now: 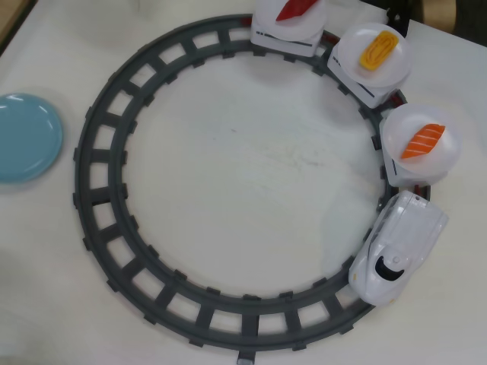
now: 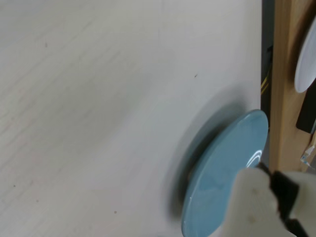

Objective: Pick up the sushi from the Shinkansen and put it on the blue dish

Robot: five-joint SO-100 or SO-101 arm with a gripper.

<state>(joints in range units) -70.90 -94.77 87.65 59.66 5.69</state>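
Three round white plates (image 1: 422, 144) rode behind one white plastic bullet train (image 1: 399, 247) at right, carrying one striped orange salmon sushi (image 1: 423, 141); one round light-blue dish (image 1: 27, 137) lay left. Gripper (image 2: 269, 207) state: I cannot tell.

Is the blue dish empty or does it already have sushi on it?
Empty. The blue dish shows only bare glaze in both views, and the salmon sushi sits on a white plate behind the train.

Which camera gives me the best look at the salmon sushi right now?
The overhead view. There the salmon sushi lies unobstructed on a white plate just behind the train's nose car. The wrist view shows none of it, only bare table and the blue dish.
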